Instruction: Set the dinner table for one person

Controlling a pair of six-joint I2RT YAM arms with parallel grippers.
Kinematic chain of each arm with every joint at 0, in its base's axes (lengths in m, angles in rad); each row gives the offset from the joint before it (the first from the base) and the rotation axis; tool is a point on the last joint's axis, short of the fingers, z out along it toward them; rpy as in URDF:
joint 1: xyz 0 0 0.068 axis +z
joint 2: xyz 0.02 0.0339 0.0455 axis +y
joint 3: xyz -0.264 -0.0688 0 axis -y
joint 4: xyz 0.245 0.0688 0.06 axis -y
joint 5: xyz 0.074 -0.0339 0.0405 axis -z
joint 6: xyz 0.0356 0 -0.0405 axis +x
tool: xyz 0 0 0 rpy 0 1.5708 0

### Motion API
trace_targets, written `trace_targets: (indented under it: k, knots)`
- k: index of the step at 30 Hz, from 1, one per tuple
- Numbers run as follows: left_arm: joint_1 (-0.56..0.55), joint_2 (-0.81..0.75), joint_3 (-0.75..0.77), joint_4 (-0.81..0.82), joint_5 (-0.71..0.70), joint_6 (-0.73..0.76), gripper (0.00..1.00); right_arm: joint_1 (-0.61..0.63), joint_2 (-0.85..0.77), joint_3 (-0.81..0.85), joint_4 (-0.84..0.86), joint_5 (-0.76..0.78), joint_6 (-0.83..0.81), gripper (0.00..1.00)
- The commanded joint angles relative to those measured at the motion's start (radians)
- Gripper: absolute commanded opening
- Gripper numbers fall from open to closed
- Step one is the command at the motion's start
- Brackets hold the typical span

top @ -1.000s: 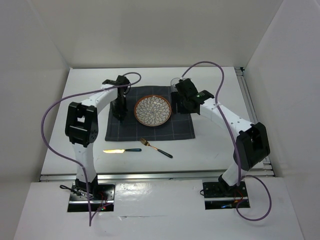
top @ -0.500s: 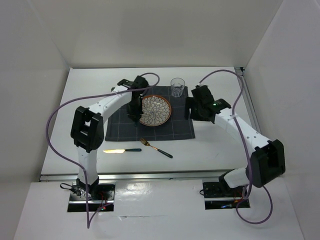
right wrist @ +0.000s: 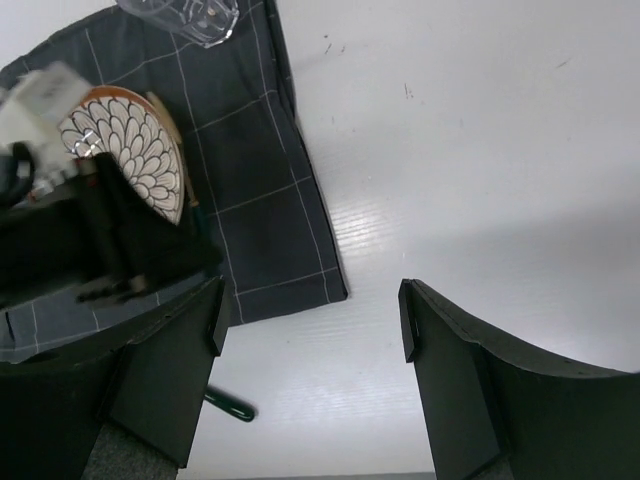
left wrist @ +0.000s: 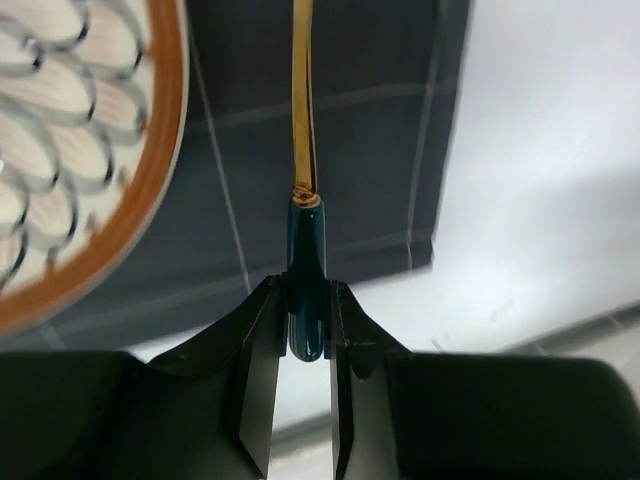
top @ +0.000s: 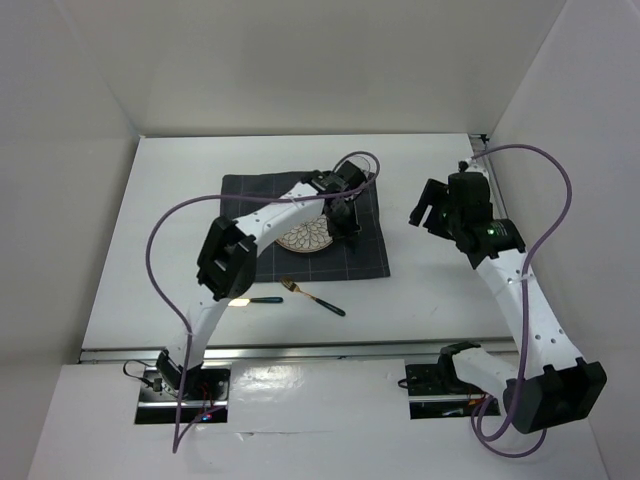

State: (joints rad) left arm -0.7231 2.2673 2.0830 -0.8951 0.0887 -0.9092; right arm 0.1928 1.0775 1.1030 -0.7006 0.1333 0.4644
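My left gripper is shut on the dark green handle of a gold utensil. The utensil hangs over the grey checked placemat, just right of the patterned plate, and its head is out of view. From above, the left gripper reaches across the plate. Over the white dinner table, right of the placemat, my right gripper stands open and empty. A clear glass stands at the placemat's far corner.
A gold fork and a knife, both dark-handled, lie on the table in front of the placemat. The left arm partly hides the knife. The fork's handle shows under the right gripper. White walls enclose three sides.
The left arm swung from the placemat's left side across the plate to its right side. The right gripper drew back to the right, away from the glass.
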Motion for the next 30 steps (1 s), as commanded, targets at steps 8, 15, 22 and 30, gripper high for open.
trace_targets:
  k: [8,15,22,30]
  knots:
    - [0.002,0.166,0.123,0.024,0.037,-0.051,0.00,-0.016,-0.044,-0.015,-0.068,-0.015,0.002,0.81]
    - [0.002,0.218,0.132,0.036,0.077,-0.042,0.09,-0.016,-0.044,-0.003,-0.077,-0.015,-0.007,0.84]
    - [-0.007,0.190,0.112,0.045,0.077,-0.022,0.44,-0.016,-0.044,0.015,-0.077,-0.015,-0.007,0.85]
    - [-0.028,0.138,0.121,0.035,0.053,-0.002,0.72,-0.016,-0.067,0.024,-0.096,-0.015,-0.007,0.85]
